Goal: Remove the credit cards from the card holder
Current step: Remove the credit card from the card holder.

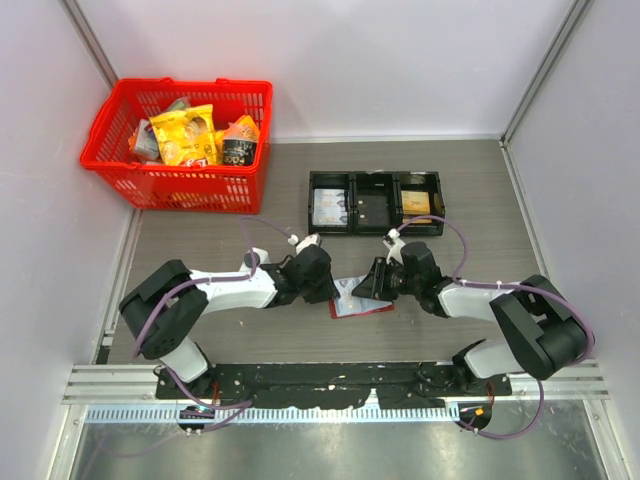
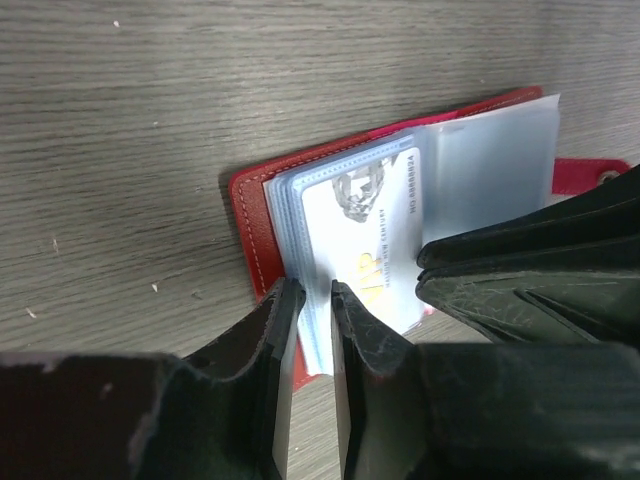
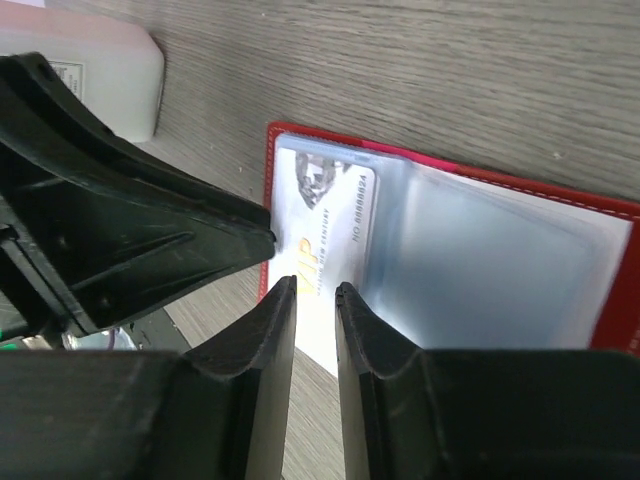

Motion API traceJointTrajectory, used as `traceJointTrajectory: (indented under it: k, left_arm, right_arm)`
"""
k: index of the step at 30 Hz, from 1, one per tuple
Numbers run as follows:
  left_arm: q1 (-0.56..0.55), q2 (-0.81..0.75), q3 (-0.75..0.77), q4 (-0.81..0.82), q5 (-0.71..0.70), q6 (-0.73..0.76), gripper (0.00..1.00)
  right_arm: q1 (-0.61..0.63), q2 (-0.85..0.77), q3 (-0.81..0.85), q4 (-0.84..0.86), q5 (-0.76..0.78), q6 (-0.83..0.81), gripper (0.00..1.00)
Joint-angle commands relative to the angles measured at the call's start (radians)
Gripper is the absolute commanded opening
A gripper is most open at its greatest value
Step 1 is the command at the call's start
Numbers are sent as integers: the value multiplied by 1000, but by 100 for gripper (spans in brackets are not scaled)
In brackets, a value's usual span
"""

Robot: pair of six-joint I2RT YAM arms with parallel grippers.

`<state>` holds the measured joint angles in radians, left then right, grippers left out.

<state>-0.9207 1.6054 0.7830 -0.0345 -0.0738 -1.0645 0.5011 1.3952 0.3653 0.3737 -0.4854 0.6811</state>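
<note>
Grey bench, card holder open just in front of black tray. Left tool narrowly astride its edge, grip unclear; right tool slightly apart over credit card. Risk: weak pinch, holder drags along with card.

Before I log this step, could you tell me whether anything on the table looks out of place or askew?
One credit card lies inside its clear sleeve in the open card holder. Nothing looks spilled, damaged or askew.
</note>
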Motion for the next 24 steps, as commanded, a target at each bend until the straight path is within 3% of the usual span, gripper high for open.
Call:
traceJointTrajectory:
  k: [1, 7, 17, 24]
  left_arm:
    - [3, 19, -1, 28, 32, -2, 22]
    - [2, 14, -11, 28, 31, -3, 16]
    - [2, 16, -21, 25, 19, 0, 13]
    - [2, 14, -22, 28, 25, 0, 5]
  right_arm:
    - [-4, 19, 9, 90, -50, 12, 27]
    - [-4, 22, 0, 110, -42, 28, 26]
    - [-4, -84, 32, -85, 97, -69, 27]
    - [-4, -2, -5, 27, 50, -20, 28]
